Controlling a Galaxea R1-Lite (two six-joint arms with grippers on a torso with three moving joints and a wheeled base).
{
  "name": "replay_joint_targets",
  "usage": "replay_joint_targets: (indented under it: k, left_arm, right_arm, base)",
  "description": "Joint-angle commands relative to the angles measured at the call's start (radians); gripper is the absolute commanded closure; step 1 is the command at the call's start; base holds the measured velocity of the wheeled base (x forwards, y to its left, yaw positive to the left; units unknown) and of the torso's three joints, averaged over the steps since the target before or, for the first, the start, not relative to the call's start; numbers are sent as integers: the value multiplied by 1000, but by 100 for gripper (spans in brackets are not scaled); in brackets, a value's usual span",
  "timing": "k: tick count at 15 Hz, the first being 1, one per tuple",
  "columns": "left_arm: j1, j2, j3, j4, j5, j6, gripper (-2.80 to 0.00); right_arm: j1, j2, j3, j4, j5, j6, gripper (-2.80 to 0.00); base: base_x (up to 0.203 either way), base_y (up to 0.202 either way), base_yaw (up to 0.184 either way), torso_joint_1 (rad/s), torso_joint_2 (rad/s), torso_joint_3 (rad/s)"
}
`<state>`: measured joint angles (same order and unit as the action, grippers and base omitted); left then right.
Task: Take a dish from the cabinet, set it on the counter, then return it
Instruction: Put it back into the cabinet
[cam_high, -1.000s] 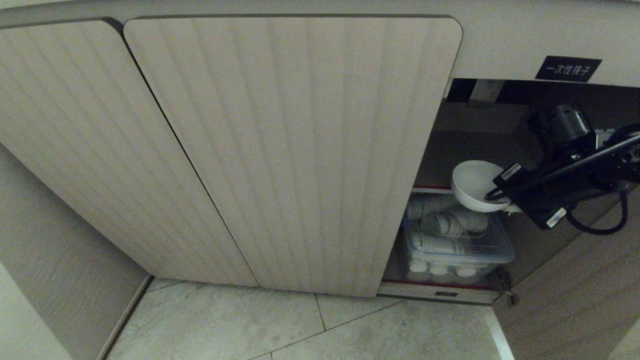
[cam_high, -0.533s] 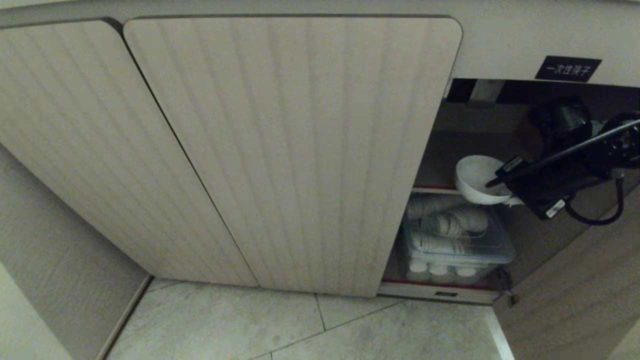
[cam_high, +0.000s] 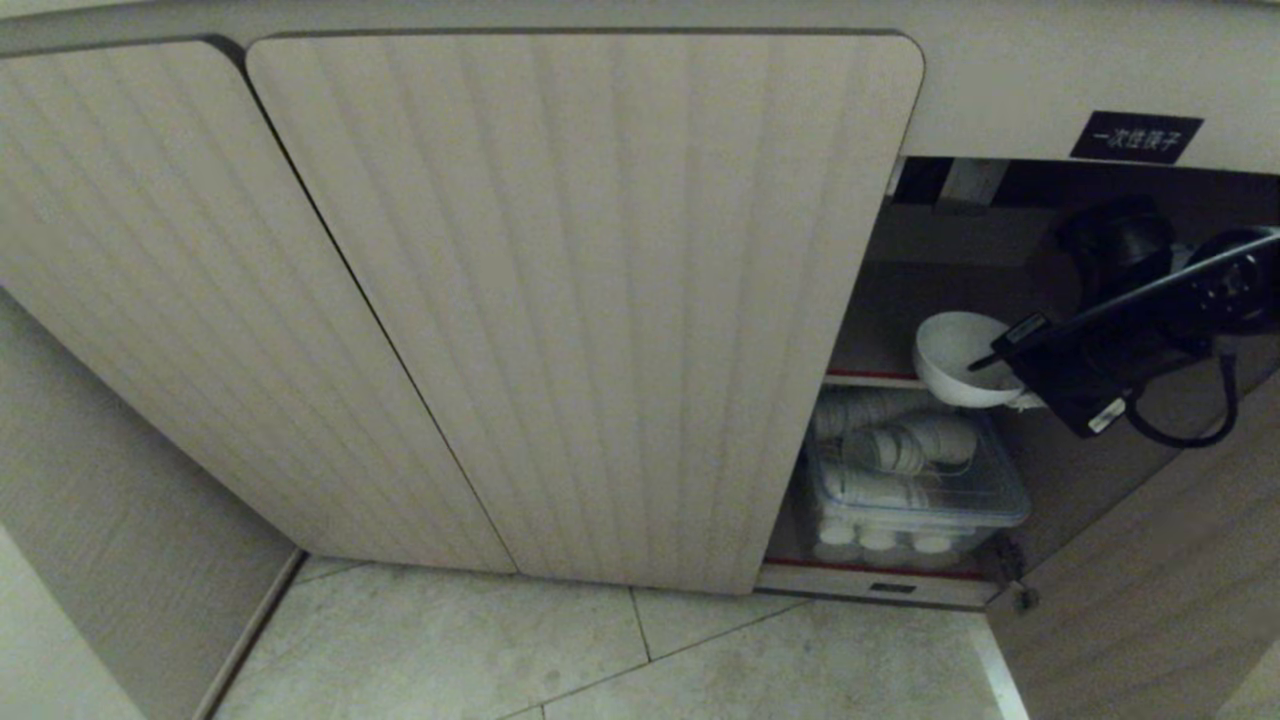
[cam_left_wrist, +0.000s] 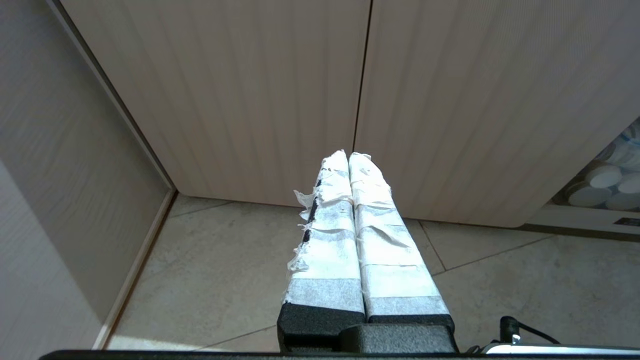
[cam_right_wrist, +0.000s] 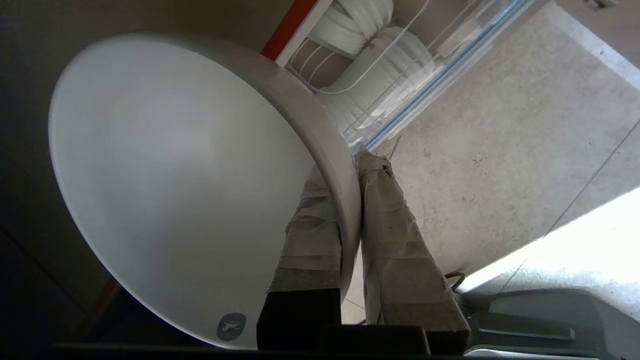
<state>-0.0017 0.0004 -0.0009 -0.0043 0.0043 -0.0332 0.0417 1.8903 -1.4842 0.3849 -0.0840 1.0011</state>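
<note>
Two taped fingers (cam_right_wrist: 310, 235) of my right claw (cam_right_wrist: 350, 165) pinch the white dish (cam_high: 955, 358) by its rim at three o'clock, inside the open cabinet (cam_high: 580, 300), above the shelf's red edge (cam_high: 865, 376). My left claw (cam_left_wrist: 348, 156), fingers pressed together and empty, hangs over the floor tiles (cam_left_wrist: 240, 280).

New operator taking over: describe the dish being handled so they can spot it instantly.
Look into the open right-hand bay of the cabinet. At the upper shelf's edge, the right hand pinches the rim of the dish. It is a plain, smooth white bowl, unlike the ribbed cups boxed below.
</note>
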Motion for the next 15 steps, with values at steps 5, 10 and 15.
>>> replay_joint_targets:
  k: [5,10,15]
  left_arm:
    - [0,0,-1,0,0,-1,0]
    - [0,0,-1,0,2,-1,0]
    - [0,0,1,0,0,-1,0]
  right_arm:
    - [1,43,-25,1,0,7,0]
    - [1,76,-59,2,0,14,0]
    - [0,101,-99,6,0,16,0]
  base:
    - [0,0,0,0,0,0]
    - [0,0,0,0,0,0]
    - [0,0,0,0,0,0]
